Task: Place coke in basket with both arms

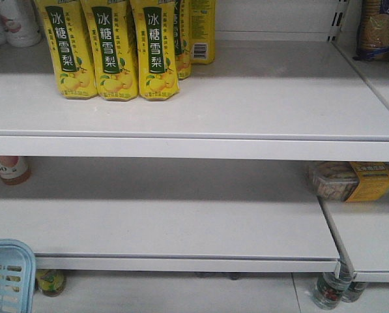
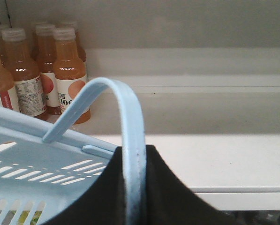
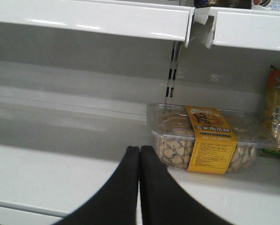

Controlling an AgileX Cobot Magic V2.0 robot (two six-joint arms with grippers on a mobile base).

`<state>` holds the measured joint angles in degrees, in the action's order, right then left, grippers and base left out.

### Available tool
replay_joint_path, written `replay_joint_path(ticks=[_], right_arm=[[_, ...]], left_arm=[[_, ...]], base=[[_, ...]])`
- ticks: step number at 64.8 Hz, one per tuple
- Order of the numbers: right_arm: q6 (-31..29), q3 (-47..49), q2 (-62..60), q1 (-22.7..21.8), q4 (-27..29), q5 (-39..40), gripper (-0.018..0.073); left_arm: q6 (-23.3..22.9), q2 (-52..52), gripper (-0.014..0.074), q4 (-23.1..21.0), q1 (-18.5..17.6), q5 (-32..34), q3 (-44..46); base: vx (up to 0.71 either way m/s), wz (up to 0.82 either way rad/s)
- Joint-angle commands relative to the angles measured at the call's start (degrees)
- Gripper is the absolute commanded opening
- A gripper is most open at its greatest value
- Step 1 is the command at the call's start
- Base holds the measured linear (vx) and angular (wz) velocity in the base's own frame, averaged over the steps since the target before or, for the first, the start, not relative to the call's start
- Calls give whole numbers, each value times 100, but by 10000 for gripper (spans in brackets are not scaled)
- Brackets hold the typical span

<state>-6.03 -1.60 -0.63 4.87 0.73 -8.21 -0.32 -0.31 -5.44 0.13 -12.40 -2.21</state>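
The coke is out of view in every frame. The light-blue basket (image 1: 8, 277) shows its corner at the bottom left of the front view. In the left wrist view the basket (image 2: 32, 159) hangs below, and my left gripper (image 2: 136, 157) is shut on its arched blue handle (image 2: 130, 117), which runs up between the black fingers. My right gripper (image 3: 140, 151) is shut with nothing between its fingertips. It hovers over a white shelf, just left of a clear snack box. Neither arm appears in the front view.
Yellow pear-drink cartons (image 1: 113, 49) stand on the upper shelf. Orange juice bottles (image 2: 41, 70) stand behind the basket. A clear snack box with a yellow label (image 3: 208, 138) lies on the right shelf, also seen as a snack box (image 1: 354, 179) from the front. Bottles (image 1: 328, 290) stand below the lowest shelf.
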Motion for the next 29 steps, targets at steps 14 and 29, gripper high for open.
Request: replay_joint_path(ticks=[14,29], right_arm=[[-8,-46,-71,-27,-8,444,-10],[-8,-46,-71,-27,-8,444,-10]], left_arm=[[132,-123,-6,66,8,870,209],[132,-123,-6,66,8,870,209]], base=[[0,0],[0,0]])
